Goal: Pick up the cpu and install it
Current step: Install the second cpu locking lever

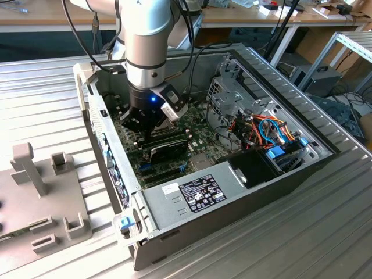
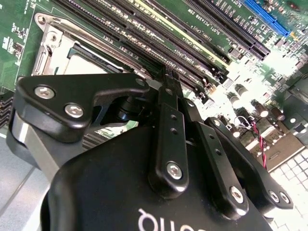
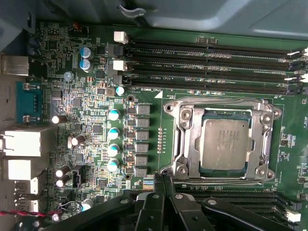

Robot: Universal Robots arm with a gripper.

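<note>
Silver-grey, the cpu (image 3: 224, 144) sits flat inside the socket frame (image 3: 185, 139) on the green motherboard (image 3: 96, 115), while the hand (image 3: 163, 177) hovers beside it, fingers pinched together, empty.

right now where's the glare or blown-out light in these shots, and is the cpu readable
In the second wrist view the board's edge is washed out white near, and the gripper fills the foreground in dark shadow. In the first wrist view light is even; the cpu sits in its socket with a dull, glare-free top. In the exterior view a blue light glows on the arm's wrist.
</note>
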